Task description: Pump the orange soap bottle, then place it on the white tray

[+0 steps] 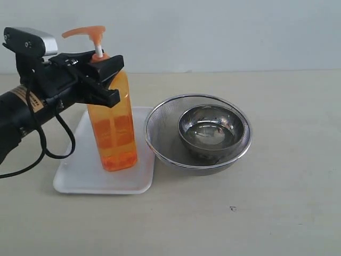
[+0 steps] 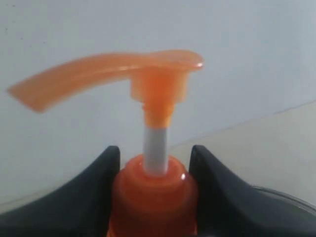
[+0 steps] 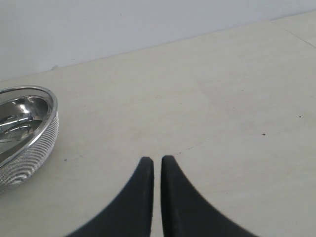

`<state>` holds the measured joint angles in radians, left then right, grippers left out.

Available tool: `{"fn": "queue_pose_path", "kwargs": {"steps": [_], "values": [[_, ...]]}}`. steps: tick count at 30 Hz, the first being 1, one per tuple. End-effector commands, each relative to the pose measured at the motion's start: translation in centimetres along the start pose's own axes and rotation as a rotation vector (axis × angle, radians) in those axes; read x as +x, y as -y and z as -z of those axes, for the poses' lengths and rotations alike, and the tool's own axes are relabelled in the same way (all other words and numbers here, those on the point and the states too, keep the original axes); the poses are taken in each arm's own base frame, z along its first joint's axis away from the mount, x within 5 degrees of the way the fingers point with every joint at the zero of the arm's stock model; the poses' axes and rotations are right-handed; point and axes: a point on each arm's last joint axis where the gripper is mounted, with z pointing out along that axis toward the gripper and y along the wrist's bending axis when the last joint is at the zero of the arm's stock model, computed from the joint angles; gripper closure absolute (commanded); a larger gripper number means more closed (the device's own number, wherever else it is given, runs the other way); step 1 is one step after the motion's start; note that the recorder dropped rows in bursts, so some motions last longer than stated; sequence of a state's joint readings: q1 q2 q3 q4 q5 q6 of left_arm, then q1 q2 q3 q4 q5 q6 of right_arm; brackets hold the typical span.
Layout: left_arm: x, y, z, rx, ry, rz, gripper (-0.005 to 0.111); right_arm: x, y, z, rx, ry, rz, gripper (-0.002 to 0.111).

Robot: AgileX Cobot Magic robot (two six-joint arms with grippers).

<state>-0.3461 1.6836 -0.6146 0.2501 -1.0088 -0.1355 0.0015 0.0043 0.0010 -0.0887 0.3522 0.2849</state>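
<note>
- On tray point(image 1: 74, 178), left gripper point(image 1: 106, 77) pinches bottle point(image 1: 113, 133) collar; skewed release could topple it.
- Idle right gripper point(image 3: 157, 163): closed, empty.
- Adjacent bowl point(image 1: 160, 133), just right of tray: collision risk.

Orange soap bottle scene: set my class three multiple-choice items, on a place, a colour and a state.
1. Where is the orange soap bottle? A in the mesh bowl; B on the white tray; C above the mesh bowl.
2. The pump stem is: A white; B black; C green.
3. The left claw is: A open, clear of the bottle; B shut on the bottle's neck; C out of view.
Key: 1B, its base sits on the tray; 2A, white shows below the orange head; 3B, both fingers press the cap.
</note>
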Motion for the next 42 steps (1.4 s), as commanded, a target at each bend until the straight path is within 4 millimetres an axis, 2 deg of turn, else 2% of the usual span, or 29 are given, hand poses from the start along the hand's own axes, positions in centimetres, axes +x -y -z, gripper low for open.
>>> {"fn": "queue_pose_path", "kwargs": {"steps": [1, 13, 21, 26, 42], "values": [[-0.2, -0.9, 0.3, -0.021, 0.012, -0.025, 0.102, -0.1, 0.0, 0.0, 0.0, 0.01, 0.0, 0.107], [-2.1, -0.5, -0.6, 0.047, 0.055, -0.042, 0.102, -0.2, 0.0, 0.0, 0.0, 0.017, 0.005, 0.107], [-2.9, -1.7, -1.0, 0.065, 0.059, -0.018, 0.102, -0.2, 0.0, 0.0, 0.0, 0.017, 0.005, 0.107], [-2.9, -2.5, -0.9, 0.066, 0.043, -0.032, 0.102, -0.2, 0.0, 0.0, 0.0, 0.017, 0.005, 0.107], [-2.4, -1.9, -0.7, 0.157, -0.006, -0.093, 0.102, -0.2, 0.0, 0.0, 0.0, 0.017, 0.007, 0.107]]}}
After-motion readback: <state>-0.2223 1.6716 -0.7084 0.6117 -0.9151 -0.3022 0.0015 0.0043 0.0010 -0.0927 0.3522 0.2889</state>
